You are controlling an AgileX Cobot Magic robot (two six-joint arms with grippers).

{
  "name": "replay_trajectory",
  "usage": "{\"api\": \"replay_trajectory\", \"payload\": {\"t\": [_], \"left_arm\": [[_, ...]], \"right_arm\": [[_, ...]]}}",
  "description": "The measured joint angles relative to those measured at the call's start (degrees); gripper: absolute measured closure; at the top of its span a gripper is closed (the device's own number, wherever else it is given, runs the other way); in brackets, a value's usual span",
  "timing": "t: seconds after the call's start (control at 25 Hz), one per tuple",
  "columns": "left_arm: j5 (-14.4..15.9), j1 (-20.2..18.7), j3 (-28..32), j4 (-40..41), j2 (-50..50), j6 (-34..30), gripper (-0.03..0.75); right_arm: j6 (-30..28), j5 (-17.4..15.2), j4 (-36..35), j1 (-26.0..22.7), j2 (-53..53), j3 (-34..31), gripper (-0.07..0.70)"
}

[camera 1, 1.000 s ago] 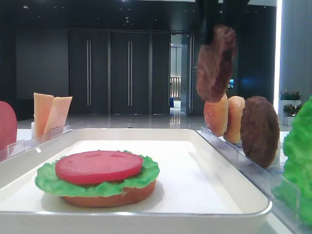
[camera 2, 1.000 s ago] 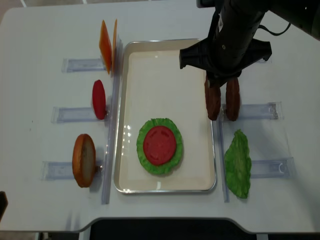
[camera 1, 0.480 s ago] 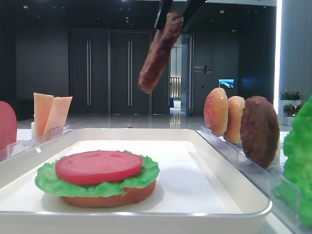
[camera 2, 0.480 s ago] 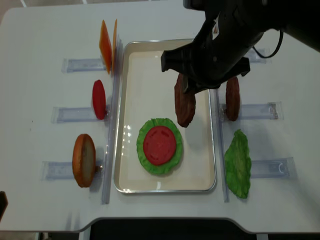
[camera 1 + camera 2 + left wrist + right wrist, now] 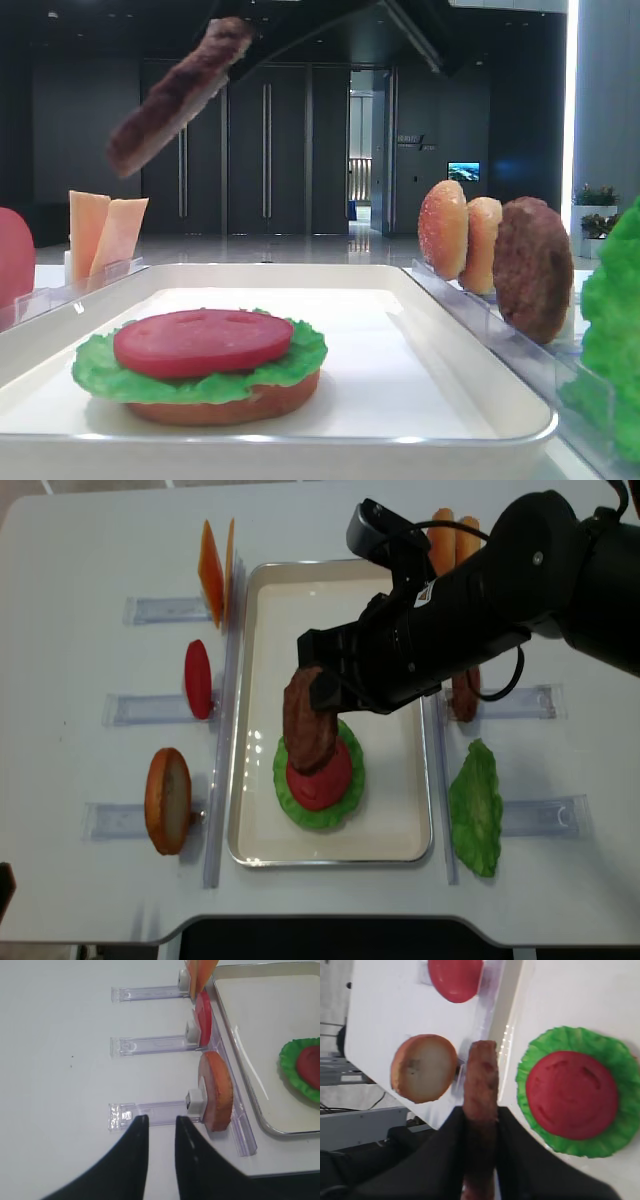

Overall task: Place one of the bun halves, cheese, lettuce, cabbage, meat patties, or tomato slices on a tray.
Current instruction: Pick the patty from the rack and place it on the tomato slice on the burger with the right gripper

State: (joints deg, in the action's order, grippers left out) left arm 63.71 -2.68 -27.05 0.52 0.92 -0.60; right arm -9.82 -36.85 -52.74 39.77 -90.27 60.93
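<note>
Stack on tray [image 5: 405, 790]: bun base, lettuce [image 5: 300, 808], tomato slice [image 5: 325, 775], nearer the tray's near edge.
Right tool [image 5: 322, 685]: clamped on meat patty [image 5: 306, 720], tilted above stack; release left.
Left tool [image 5: 159, 1127]: slightly open, empty, at worktop's near edge.

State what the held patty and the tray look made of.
Meat patty: probably moulded foam or rubber, matte; its grainy brown disc stays rigid while pinched edge-on. Tray: looks like glossy white plastic or enamelled metal, with highlights along its raised rim.
</note>
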Motion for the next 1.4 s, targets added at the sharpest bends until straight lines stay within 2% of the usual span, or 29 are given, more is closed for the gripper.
{"api": "replay_trajectory", "payload": {"t": [0.12,0.24,0.32,0.4,1.4], "left_arm": [[0.00,0.00,0.00,0.00,0.00,0.00,0.575],[0.00,0.00,0.00,0.00,0.00,0.00,0.575],[0.00,0.00,0.00,0.00,0.00,0.00,0.575],[0.00,0.00,0.00,0.00,0.00,0.00,0.575],[0.00,0.00,0.00,0.00,0.00,0.00,0.575]], "right_arm": [[-12.77,1.10,-14.60,-1.29,0.02,-3.29,0.507],[-23.40,1.96,-25.70,-2.59,0.06,-6.48,0.507],[-29.01,1.96,-30.84,-3.01,0.06,-8.73,0.507],[-31.63,1.96,-33.39,-3.16,0.00,-10.38,0.507],[-36.51,3.44,-39.65,-3.58,-9.18,-11.90,0.507]]}}
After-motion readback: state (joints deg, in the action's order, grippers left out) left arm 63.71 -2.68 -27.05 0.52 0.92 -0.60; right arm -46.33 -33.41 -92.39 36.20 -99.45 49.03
